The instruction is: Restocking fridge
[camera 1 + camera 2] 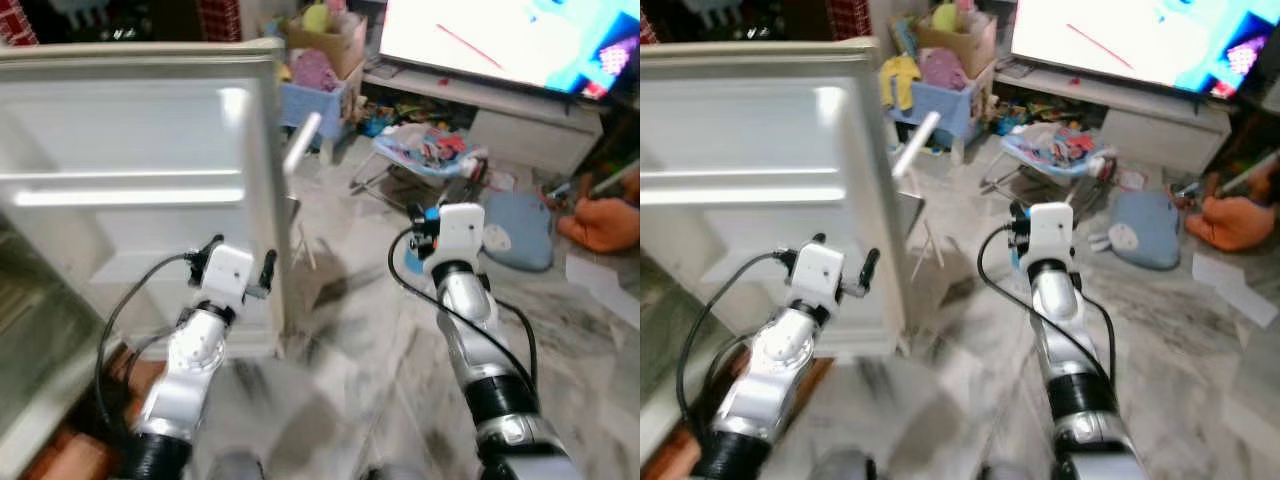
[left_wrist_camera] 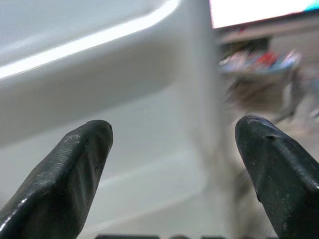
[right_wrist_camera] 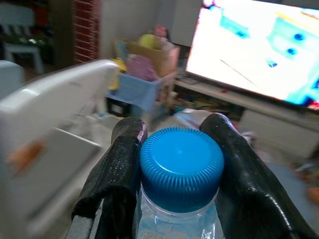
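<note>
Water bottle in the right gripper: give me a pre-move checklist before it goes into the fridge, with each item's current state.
1. Right gripper shut on the water bottle, fingers on both sides below the cap: ok.
2. Blue cap on the bottle: ok.
3. Fridge door swung open: ok.
4. Left gripper open and holding nothing, near the door's inner face: ok.
5. Free space on a door shelf for the bottle: cannot tell.
6. Sharp head view for aiming: not ok, blurred.
</note>
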### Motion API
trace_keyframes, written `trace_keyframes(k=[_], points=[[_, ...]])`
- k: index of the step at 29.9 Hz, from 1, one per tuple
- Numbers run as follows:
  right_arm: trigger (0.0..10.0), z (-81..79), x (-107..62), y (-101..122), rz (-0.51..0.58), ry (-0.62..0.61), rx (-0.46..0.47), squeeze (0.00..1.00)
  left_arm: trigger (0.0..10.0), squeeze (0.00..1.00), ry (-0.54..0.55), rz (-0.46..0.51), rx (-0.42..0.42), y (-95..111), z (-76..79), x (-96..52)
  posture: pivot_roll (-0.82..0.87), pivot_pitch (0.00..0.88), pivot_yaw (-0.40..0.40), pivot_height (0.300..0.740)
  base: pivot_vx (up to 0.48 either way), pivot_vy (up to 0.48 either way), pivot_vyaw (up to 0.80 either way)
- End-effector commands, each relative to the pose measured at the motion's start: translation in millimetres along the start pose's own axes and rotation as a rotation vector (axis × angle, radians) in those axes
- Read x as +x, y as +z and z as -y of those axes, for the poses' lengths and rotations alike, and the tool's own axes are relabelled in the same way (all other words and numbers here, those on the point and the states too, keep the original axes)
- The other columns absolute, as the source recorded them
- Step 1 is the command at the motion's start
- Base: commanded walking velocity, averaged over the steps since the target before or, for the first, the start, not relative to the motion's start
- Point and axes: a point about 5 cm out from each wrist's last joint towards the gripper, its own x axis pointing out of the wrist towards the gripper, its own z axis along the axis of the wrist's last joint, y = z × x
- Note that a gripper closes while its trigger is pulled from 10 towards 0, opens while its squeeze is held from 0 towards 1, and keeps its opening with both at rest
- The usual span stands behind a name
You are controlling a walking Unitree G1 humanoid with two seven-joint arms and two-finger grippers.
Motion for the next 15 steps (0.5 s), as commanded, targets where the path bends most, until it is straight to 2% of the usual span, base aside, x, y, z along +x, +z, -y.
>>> trace_keyframes(k=[1, 5, 11, 12, 14, 15], points=[[10.0, 9.0, 2.3, 5, 0.026, -0.032, -0.026, 0.00, 10.0, 0.00, -0.028, 0.023, -0.017, 8, 6.4, 2.5, 0.14, 0.000, -0.058, 0.740, 0.000, 0.480, 0.00], [10.0, 7.5, 1.8, 4, 0.027, -0.024, 0.004, 0.00, 10.0, 0.00, -0.041, 0.022, -0.021, 8, 7.4, 0.7, 0.14, 0.000, -0.058, 0.740, 0.000, 0.476, 0.00], [10.0, -7.4, 5.4, 8, 0.046, 0.019, 0.029, 0.00, 10.0, 0.00, -0.044, 0.034, -0.018, 12, 7.4, -0.9, 0.15, 0.000, -0.057, 0.740, 0.000, 0.476, 0.00], [10.0, -10.6, 5.6, 9, 0.048, 0.035, 0.043, 0.00, 10.0, 0.00, -0.047, 0.060, -0.026, 14, 7.5, -2.2, 0.15, 0.000, -0.060, 0.740, 0.000, 0.476, 0.00], [10.0, -12.3, 5.3, 10, 0.051, 0.047, 0.045, 0.00, 10.0, 0.00, -0.019, 0.081, -0.033, 17, 5.2, -3.8, 0.15, 0.000, -0.062, 0.740, 0.000, 0.356, 0.00], [10.0, -11.8, 4.5, 10, 0.052, 0.052, 0.044, 0.00, 10.0, 0.00, 0.013, 0.079, -0.007, 16, 1.5, -5.3, 0.15, 0.000, -0.064, 0.740, 0.000, 0.000, 0.00]])
